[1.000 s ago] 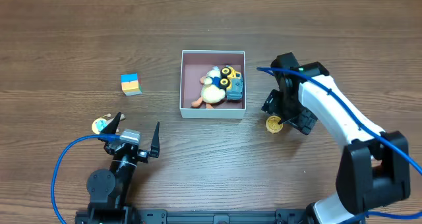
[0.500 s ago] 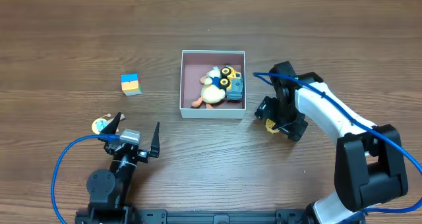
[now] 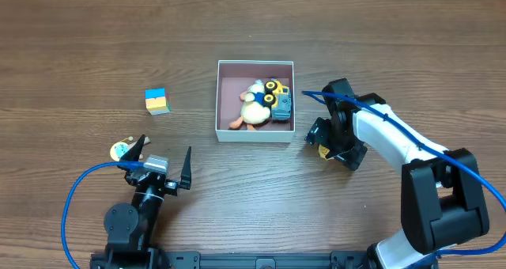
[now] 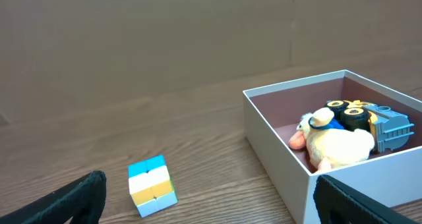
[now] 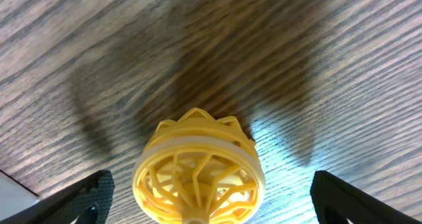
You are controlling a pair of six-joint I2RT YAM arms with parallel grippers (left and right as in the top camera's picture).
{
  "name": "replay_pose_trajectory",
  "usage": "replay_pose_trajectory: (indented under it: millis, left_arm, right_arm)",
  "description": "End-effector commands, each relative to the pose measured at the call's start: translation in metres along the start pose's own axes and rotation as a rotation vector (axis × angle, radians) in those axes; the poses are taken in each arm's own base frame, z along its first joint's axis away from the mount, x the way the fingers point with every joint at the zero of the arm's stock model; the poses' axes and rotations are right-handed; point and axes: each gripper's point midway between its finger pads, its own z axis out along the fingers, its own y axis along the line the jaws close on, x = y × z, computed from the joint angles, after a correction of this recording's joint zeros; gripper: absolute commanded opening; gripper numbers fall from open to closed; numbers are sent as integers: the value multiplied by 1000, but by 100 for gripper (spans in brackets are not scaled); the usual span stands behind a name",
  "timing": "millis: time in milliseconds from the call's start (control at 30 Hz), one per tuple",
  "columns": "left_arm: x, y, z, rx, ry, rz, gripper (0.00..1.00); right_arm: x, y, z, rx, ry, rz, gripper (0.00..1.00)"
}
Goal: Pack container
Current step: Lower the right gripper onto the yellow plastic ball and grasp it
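Observation:
The container [image 3: 254, 137] is a square white-walled box with a pinkish inside at the table's middle; it also shows in the left wrist view [image 4: 277, 151]. It holds a cream plush duck [image 3: 254, 111] and a blue toy truck [image 3: 281, 101]. My right gripper [image 3: 332, 146] is just right of the box, low over a yellow wheel-like toy [image 3: 323, 149]. In the right wrist view the yellow toy [image 5: 198, 174] lies on the wood between the open fingers [image 5: 211, 201], apart from both. My left gripper [image 3: 164, 154] is open and empty near the front left [image 4: 211, 204].
A blue, white and orange cube [image 3: 157, 100] lies left of the box, also in the left wrist view [image 4: 153, 184]. A small round pale toy [image 3: 119, 150] lies beside my left gripper's left finger. Blue cables trail from both arms.
My right gripper has moved left and down over the yellow toy, which now sits between its fingers. The left arm has not moved.

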Motion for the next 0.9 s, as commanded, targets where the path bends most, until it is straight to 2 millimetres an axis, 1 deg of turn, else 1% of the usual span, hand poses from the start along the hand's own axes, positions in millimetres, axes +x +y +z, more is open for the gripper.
replay_pose_trajectory:
  millis: [0,200,500,533,600,767,833,867]
  left_arm:
    - [1,3,0,-14,-2,-18,100]
    - [1,3,0,-14,-1,-18,100]
    - [1,3,0,-14,-2,-18,100]
    - [1,3,0,-14,-2,-18,100]
    - [1,3,0,-14,-2,-18,100]
    - [0,3,0,-13,-2,-18,100]
    - [1,3,0,-14,-2,-18,100]
    - [1,3,0,-14,-2,-18,100]
  right_arm:
    - [-2,-3,2,14,-10,1,96]
    - [-1,-4,6,25,0,-6,97]
    - [-4,-3,6,21,-14,-29,100]
    - [-3,-3,8,21,-13,-29,100]
    - [0,-8,18,19,-15,-29,100]
    - [-4,-4,19,1,-32,-29,100]
    - [-7,0,19,-12,-43,-29,83]
    - [-8,1,19,-17,-47,-29,77]
